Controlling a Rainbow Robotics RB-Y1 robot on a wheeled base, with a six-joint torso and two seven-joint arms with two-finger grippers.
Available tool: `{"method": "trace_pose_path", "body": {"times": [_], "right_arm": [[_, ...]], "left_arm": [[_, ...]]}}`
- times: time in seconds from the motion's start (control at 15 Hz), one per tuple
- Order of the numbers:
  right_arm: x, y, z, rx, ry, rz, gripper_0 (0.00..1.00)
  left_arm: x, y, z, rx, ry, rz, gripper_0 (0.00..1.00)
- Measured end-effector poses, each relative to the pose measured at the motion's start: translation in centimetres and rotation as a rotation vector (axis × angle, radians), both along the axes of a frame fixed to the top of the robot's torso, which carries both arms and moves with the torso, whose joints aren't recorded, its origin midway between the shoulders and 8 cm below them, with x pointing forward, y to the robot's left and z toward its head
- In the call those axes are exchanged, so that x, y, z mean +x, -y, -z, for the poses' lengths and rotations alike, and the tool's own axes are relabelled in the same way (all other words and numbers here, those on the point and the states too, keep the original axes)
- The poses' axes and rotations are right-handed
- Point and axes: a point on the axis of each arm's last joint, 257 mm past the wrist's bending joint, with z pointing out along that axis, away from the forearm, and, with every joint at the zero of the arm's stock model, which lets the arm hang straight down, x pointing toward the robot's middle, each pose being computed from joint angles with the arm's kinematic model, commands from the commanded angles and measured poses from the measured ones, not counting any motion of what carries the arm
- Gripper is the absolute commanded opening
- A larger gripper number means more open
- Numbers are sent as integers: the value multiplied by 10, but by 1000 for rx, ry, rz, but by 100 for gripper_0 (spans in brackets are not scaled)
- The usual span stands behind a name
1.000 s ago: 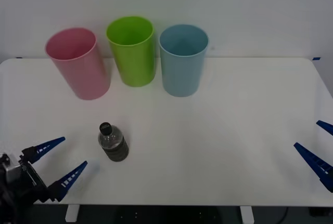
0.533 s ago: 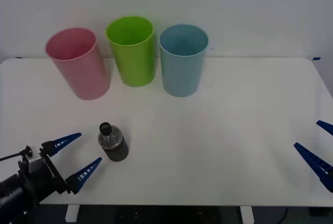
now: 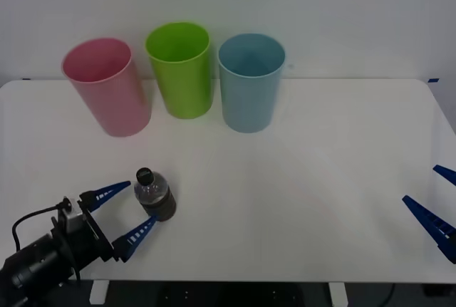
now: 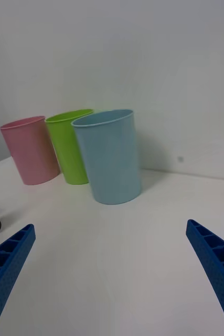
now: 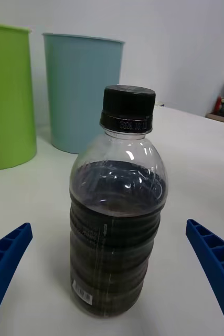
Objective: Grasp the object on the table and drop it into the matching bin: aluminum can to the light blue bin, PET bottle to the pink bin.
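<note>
The PET bottle stands upright on the white table, toward its front left; it is small and clear, with a black cap and a dark lower body. My left gripper is open at the bottle's near-left side, both blue fingertips just short of it and neither touching. In the left wrist view the bottle stands close beyond the spread fingers of the left gripper. The pink bin and the light blue bin stand at the back. My right gripper waits open at the table's right edge.
A lime green bin stands between the pink and light blue ones. From the right wrist I see the light blue bin, the green bin and the pink bin in a row, beyond open white tabletop.
My left gripper has moved from the front left corner forward and right, up to the bottle, which now sits just beyond its open fingers. The bottle and the right arm have not moved.
</note>
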Motion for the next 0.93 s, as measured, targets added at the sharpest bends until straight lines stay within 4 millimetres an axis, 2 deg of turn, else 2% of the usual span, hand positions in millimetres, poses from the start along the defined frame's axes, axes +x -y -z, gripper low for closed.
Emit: {"method": "trace_pose_path", "body": {"times": [0.4,0.6,0.93], "right_arm": [[0,0,0,0,0,0,100],[0,0,0,0,0,0,100],[0,0,0,0,0,0,100]], "left_arm": [[10,23,4,-1,5,2,100],[21,32,6,-16,5,7,100],[28,38,8,-12,7,17,100]]}}
